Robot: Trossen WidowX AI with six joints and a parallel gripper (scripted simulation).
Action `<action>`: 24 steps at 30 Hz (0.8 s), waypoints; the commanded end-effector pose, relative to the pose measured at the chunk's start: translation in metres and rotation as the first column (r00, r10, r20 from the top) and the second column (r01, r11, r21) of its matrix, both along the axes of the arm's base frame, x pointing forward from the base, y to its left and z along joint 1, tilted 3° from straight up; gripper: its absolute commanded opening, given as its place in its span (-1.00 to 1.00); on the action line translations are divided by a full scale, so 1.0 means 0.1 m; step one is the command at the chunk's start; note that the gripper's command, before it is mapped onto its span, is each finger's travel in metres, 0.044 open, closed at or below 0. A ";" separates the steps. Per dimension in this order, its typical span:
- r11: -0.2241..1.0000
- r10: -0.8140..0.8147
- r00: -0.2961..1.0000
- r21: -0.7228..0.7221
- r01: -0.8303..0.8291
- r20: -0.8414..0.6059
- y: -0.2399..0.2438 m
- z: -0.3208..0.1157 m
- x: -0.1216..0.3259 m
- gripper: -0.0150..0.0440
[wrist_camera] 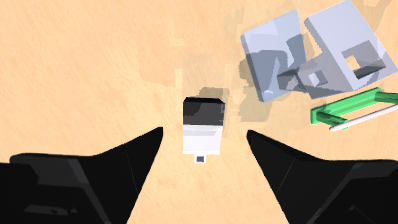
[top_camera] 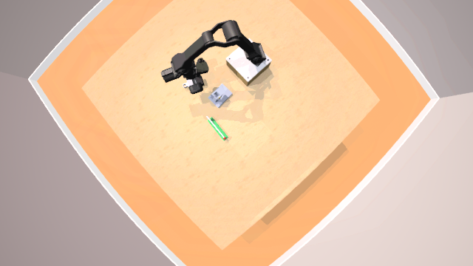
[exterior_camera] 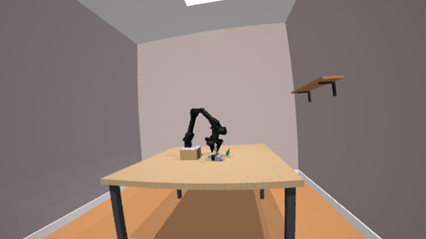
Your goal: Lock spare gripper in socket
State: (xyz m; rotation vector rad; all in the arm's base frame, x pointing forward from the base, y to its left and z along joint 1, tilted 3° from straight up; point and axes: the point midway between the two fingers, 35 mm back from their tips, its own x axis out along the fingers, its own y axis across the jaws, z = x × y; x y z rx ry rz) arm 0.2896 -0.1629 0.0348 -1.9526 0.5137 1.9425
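Observation:
My gripper point(wrist_camera: 205, 131) is open and empty, high over the spare gripper point(wrist_camera: 202, 139) point(top_camera: 188, 83), a black and white block with a small holed spigot at its white end. The spare gripper lies on the table, centred between my fingertips in the wrist view, partly hidden under my arm in the top view. The grey-blue mount point(wrist_camera: 332, 37) point(top_camera: 225, 91) point(exterior_camera: 219, 158) stands to its upper right in the wrist view; no pin shows through its socket there. A thin white rod point(wrist_camera: 360, 120), apparently the lock pin, lies along a green holder point(wrist_camera: 350, 103) point(top_camera: 219, 127) point(exterior_camera: 227, 151), with a red end in the top view.
The arm's base stands on a white-topped box point(top_camera: 242, 66) point(exterior_camera: 190, 154) behind the mount. Everything stands on the wooden table point(top_camera: 222, 192) point(exterior_camera: 171, 178). The mount and the green holder are close beside my right finger's side in the wrist view. A wall shelf point(exterior_camera: 319, 83) is far off to the right.

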 end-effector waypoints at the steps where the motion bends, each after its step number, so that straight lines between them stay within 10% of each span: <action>1: 1.000 -0.001 1.000 -0.013 0.001 0.023 0.00 0.32 0.01 1.00; 6: 0.998 0.066 0.997 -0.027 -0.065 0.041 -0.01 0.27 0.03 1.00; 11: 0.851 0.518 0.852 -0.147 -0.504 0.079 -0.04 0.26 0.08 1.00; 18: 0.306 0.935 0.347 -0.332 -0.892 -0.069 -0.06 0.27 0.12 1.00; 24: -0.288 0.924 -0.166 -0.339 -0.896 -0.346 -0.07 0.31 0.14 1.00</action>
